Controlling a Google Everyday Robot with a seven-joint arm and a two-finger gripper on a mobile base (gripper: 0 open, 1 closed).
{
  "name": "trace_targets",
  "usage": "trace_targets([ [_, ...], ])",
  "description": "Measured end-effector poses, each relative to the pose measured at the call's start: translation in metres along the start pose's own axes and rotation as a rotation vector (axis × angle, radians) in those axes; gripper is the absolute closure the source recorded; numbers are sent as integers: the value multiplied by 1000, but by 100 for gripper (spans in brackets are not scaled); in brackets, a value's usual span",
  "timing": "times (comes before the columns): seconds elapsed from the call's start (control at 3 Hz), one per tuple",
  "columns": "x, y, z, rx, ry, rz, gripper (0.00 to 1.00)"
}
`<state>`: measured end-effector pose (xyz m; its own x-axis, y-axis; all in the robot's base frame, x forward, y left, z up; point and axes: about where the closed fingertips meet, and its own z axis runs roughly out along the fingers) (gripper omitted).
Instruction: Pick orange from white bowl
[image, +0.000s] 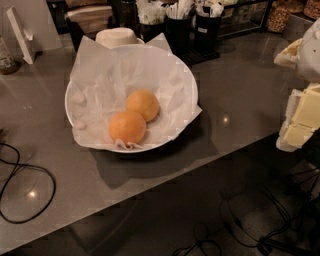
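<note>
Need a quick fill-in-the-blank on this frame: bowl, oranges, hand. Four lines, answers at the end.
1. The white bowl holds ___ oranges.
2. The bowl is lined with crumpled white ___.
3. The hand is at the ___ edge of the view, apart from the bowl.
4. The black cable lies on the table to the bowl's ___.

Missing words: two; paper; right; left.
</note>
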<state>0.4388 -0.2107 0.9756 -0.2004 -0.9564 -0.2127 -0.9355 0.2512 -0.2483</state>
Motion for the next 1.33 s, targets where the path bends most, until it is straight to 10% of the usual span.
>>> trace_targets([
  [0.33,-26,9,10,-46,-63,-101,0],
  [1.33,-197,50,41,-164,-266,-651,0],
])
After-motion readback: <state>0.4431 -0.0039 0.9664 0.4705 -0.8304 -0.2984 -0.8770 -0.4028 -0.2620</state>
